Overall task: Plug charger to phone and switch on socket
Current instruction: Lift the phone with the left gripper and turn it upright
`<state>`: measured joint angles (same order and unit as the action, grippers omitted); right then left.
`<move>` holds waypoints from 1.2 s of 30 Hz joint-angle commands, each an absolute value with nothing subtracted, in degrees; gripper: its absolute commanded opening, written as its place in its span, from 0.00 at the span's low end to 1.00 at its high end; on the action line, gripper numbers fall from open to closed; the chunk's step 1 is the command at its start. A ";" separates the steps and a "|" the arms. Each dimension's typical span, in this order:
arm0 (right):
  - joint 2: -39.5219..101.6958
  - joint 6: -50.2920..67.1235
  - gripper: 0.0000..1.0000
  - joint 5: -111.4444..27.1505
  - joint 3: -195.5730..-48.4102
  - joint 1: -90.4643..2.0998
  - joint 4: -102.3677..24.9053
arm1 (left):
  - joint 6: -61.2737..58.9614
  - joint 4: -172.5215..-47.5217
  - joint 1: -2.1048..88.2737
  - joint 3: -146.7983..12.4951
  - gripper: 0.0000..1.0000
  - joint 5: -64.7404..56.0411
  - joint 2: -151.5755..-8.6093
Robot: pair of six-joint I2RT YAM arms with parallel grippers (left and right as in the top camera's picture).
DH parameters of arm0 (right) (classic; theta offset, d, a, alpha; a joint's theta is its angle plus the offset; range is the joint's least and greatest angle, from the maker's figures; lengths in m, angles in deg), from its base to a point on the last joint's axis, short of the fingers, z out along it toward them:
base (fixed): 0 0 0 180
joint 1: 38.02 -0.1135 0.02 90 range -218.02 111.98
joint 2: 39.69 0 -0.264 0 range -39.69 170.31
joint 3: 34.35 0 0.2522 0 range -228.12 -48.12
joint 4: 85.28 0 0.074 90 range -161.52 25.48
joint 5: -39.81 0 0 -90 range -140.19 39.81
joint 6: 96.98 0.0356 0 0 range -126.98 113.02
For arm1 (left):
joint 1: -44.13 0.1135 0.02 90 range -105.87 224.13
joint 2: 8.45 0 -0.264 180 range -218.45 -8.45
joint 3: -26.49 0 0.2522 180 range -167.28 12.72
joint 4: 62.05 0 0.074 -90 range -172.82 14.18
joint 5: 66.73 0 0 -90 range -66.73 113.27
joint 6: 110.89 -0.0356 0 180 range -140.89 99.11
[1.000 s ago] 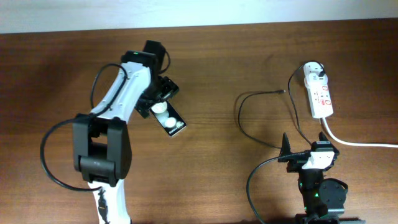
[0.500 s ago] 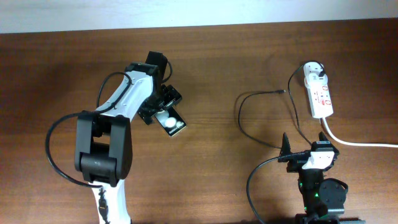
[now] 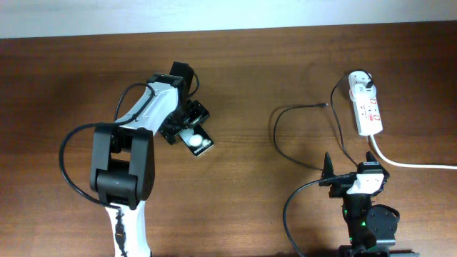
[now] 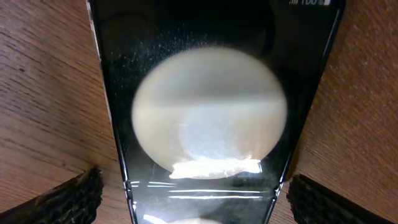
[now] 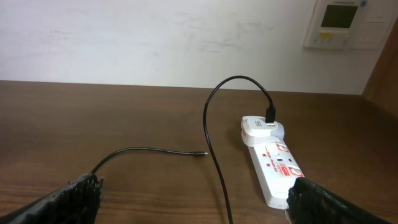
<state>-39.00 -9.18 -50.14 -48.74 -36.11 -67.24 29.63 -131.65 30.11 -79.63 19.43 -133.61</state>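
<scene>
Wooden table (image 3: 243,86), left fingers (image 4: 68,199) astride phone (image 4: 205,112)

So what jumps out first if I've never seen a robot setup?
Probably the left arm stretched over the table, its gripper open astride a black phone with white round spots. At the right lies a white socket strip, the black charger cable plugged into it and looping loose beside it.

The phone (image 3: 197,139) lies left, the socket (image 3: 366,107) far right, the charger (image 3: 275,127) between.
</scene>
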 commanded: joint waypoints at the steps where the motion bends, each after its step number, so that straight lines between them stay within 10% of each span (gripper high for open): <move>1: -39.37 -9.57 0.99 -50.46 -48.43 -36.57 -66.92 | 29.15 -130.88 29.26 -79.13 0.99 22.18 -135.20; 8: -39.37 -9.57 0.99 -50.49 -48.43 -36.57 -66.92 | 30.15 -130.73 28.89 -79.13 0.99 21.42 -139.05; 15: -39.37 -9.57 0.99 -50.49 -48.43 -36.57 -66.92 | 30.22 -130.97 28.89 -79.13 0.78 17.88 -139.95; 36: -39.37 -9.55 0.99 -50.49 -48.43 -36.57 -66.92 | 26.94 -158.01 28.91 -104.61 0.75 25.24 -123.88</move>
<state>-39.00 -9.16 -50.14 -48.74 -36.11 -67.24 29.19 -157.07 28.98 -102.17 23.98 -132.65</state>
